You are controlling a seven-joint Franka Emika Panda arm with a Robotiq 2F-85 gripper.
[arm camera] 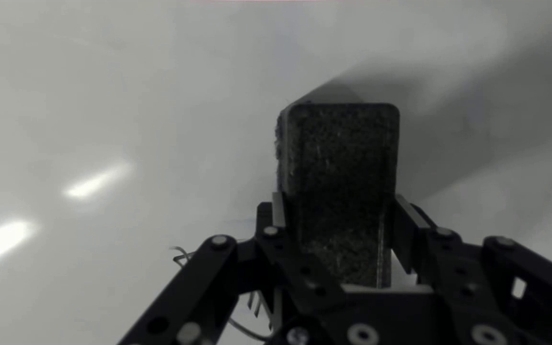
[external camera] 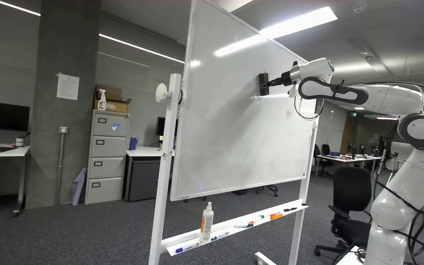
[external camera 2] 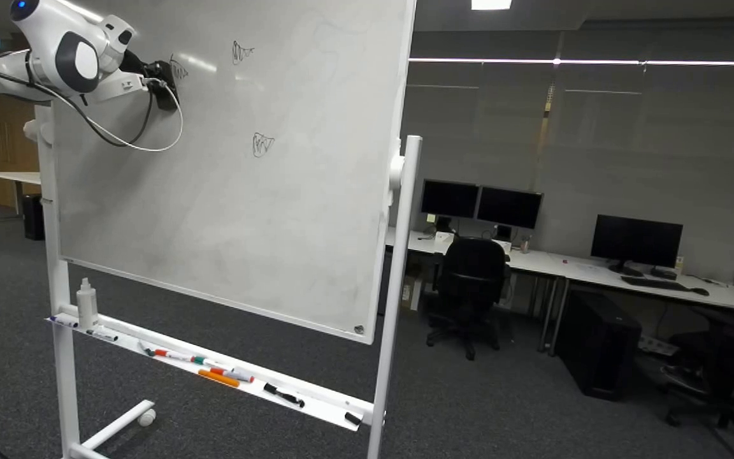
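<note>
Far left in an exterior view, a white robot arm with dark pads (external camera 2: 55, 44) reaches toward a big, shiny whiteboard (external camera 2: 316, 210). Below it, a white plastic bottle with a pointed top (external camera 2: 87, 307) stands on a long, thin white tray (external camera 2: 327, 409) that runs off to the right.

Next come the black jaws at the end of the arm. They are pinching a black, box-shaped felt eraser (arm camera: 343, 163). In the wrist view, one side of the jaws sits against its left long edge and the other against its right long edge. The eraser is between them, with its long way going up and down, and a good part of it shows above the jaw tips. In both exterior views it stands tall, not sideways, up at the face of the board. I cannot tell if it presses flat.

Just to the right of the eraser is a small black pen scribble (external camera 2: 180, 69). Farther right, apart from the eraser, are a higher black scribble (external camera 2: 241, 52) and a lower black scribble (external camera 2: 262, 145). I think the tall side matters most: if the arm slid right, that long edge would go first.
</note>
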